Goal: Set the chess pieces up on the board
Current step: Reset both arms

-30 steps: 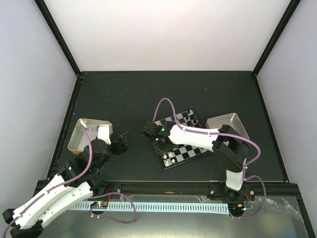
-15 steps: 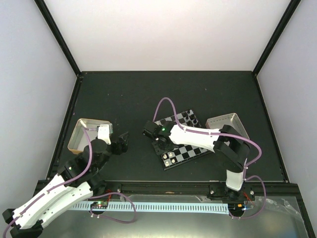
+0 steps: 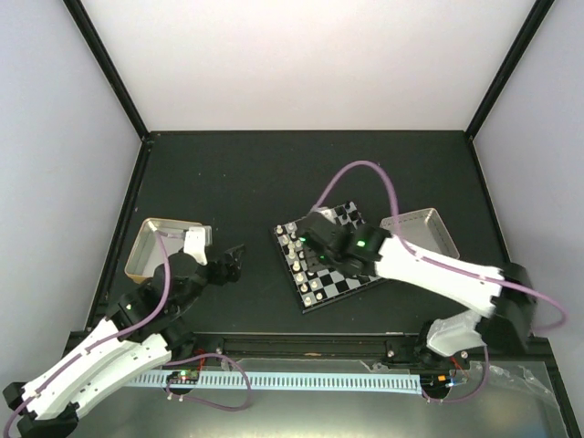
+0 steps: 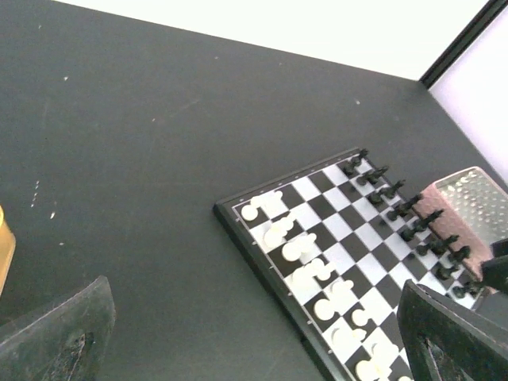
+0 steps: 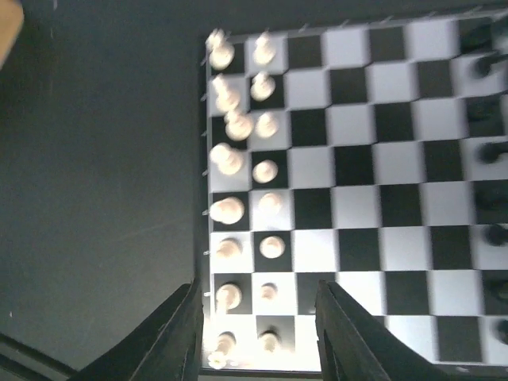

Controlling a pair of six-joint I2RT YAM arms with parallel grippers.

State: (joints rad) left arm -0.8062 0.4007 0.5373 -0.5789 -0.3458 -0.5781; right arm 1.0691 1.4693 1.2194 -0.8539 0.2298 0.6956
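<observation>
The board (image 3: 339, 266) lies tilted at the table's middle. The cream-white chess pieces (image 3: 301, 266) stand in two rows along its left side, and the black chess pieces (image 3: 353, 217) stand along its far right side. My right gripper (image 3: 312, 239) hovers above the board's left part, open and empty. In the right wrist view (image 5: 258, 337) its fingers (image 5: 178, 337) frame the near cream pieces (image 5: 238, 167) from above. My left gripper (image 3: 233, 258) is open and empty over bare table left of the board. The left wrist view (image 4: 254, 353) shows the board (image 4: 361, 246) ahead.
A metal tray (image 3: 149, 246) sits at the left beside my left arm. A second metal tray (image 3: 427, 228) sits right of the board, and its pinkish rim shows in the left wrist view (image 4: 448, 208). Dark rails edge the table.
My right arm has lifted and stretched out, with its elbow swung to the right. Its gripper has drawn back off the board's left side and uncovered the cream pieces. My left gripper shifted slightly.
</observation>
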